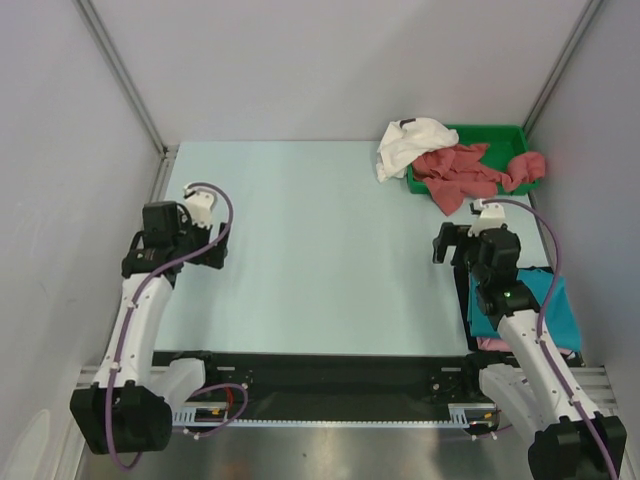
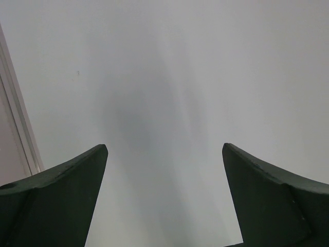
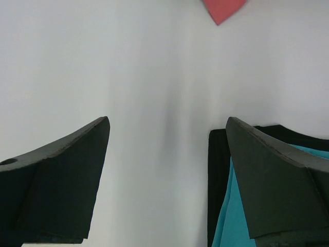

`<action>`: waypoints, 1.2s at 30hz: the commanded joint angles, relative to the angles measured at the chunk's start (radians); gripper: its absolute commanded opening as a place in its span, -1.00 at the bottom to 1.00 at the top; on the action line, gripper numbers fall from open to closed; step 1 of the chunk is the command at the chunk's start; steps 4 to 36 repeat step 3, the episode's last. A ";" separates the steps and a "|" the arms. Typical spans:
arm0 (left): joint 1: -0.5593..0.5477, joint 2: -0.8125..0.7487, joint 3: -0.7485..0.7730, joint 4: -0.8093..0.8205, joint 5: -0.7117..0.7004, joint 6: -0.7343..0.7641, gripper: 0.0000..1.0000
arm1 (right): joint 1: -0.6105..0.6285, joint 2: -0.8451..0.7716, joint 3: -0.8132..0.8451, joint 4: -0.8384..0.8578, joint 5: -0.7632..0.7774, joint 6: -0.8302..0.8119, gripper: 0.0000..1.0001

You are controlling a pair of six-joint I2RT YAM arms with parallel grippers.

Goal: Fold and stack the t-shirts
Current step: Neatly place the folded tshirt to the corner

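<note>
We saw the green tray (image 1: 500, 132) far right, dusty-red shirts (image 1: 460, 172) and a white shirt (image 1: 410, 145) tangled over its rim; the folded teal shirt (image 1: 553, 300) lay near right. The left gripper (image 2: 164, 149) and right gripper (image 3: 167, 121) hung spread, empty. We judged one pinch might drag several

Teal shirt (image 1: 562, 306), white shirt (image 1: 412, 143), green tray (image 1: 500, 134)
</note>
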 commanded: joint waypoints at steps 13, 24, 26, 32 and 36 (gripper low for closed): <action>-0.002 -0.021 -0.008 0.059 0.004 -0.010 1.00 | 0.007 -0.017 0.011 0.044 0.009 0.016 0.99; -0.002 -0.021 -0.008 0.059 0.004 -0.010 1.00 | 0.007 -0.017 0.011 0.044 0.009 0.016 0.99; -0.002 -0.021 -0.008 0.059 0.004 -0.010 1.00 | 0.007 -0.017 0.011 0.044 0.009 0.016 0.99; -0.002 -0.021 -0.008 0.059 0.004 -0.010 1.00 | 0.007 -0.017 0.011 0.044 0.009 0.016 0.99; -0.002 -0.021 -0.008 0.059 0.004 -0.010 1.00 | 0.007 -0.017 0.011 0.044 0.009 0.016 0.99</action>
